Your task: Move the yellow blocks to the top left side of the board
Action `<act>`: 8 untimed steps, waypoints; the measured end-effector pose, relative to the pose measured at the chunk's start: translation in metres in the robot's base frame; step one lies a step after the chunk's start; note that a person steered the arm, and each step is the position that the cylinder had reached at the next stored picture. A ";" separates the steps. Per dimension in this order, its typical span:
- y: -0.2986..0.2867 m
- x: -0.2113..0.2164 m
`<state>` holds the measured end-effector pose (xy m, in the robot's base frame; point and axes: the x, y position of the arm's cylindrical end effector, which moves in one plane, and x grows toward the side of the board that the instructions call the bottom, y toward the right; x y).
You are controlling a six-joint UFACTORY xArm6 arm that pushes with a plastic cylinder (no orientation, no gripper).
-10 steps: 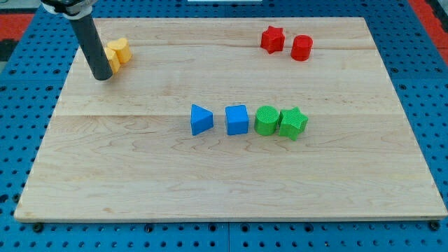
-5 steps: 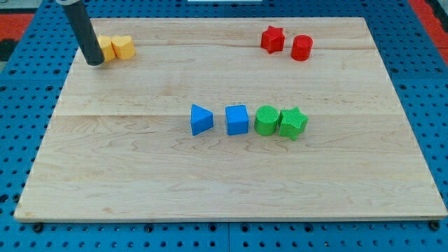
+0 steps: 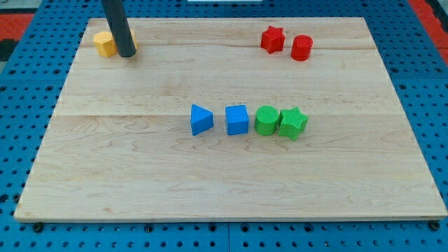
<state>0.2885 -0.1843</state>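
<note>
A yellow block (image 3: 104,43) sits near the board's top left corner. My dark rod comes down just to its right, and my tip (image 3: 127,53) rests on the wooden board (image 3: 224,175) right beside it. A sliver of a second yellow block (image 3: 131,36) shows behind the rod on its right; most of it is hidden, so its shape cannot be made out.
A red star (image 3: 272,39) and a red cylinder (image 3: 302,47) sit at the top right. In the middle stand a blue triangle (image 3: 201,120), a blue cube (image 3: 237,120), a green cylinder (image 3: 266,120) and a green star (image 3: 293,123) in a row.
My tip has moved from the left of the yellow blocks to their right side, now covering the right yellow block. The left yellow block sits slightly further left and up.
</note>
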 end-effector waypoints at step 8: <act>0.074 0.045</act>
<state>0.3336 -0.1101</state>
